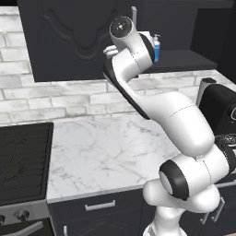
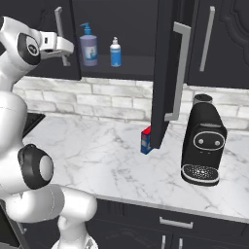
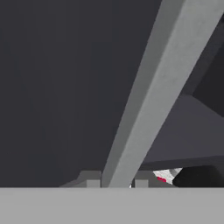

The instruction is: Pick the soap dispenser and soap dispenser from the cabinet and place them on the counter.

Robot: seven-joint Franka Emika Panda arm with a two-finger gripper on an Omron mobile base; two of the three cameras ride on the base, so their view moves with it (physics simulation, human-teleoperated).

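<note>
- Counter (image 1: 115,147) is lying nearest, at 6 o'clock below the cabinet in the left base view: white marble, flat, with bare room to set things down.
- Gripper (image 3: 116,183) is sitting up at the left door's handle (image 3: 148,100). In the hand view the silver bar is running straight between the two tips, which are pressing in on both sides. I am reading this as clamped on the handle, with no bottle in it.
- In the right base view the gripper (image 2: 64,54) is showing at 10 o'clock, just left of the shelf opening.
- Cabinet (image 1: 69,37) is hanging dark charcoal above the counter. Its right door (image 2: 165,73) is standing swung out.
- Both bottles are standing upright on the cabinet shelf, side by side but apart, at 11 o'clock in the right base view.
- Grey-purple bottle (image 2: 88,48): the larger one, with a blue pump and a pale label, standing nearest the gripper.
- Blue bottle (image 2: 115,53): small, bright blue with a white pump, standing to the right of the first.
- Handling, as a judgement: both are looking like rigid, smooth plastic, light and tippy. The pump necks are looking thin and prone to twisting, so the grip should be going on the body, mid-height, across the narrow width.
- The smooth walls may be slipping under a loose pinch.
</note>
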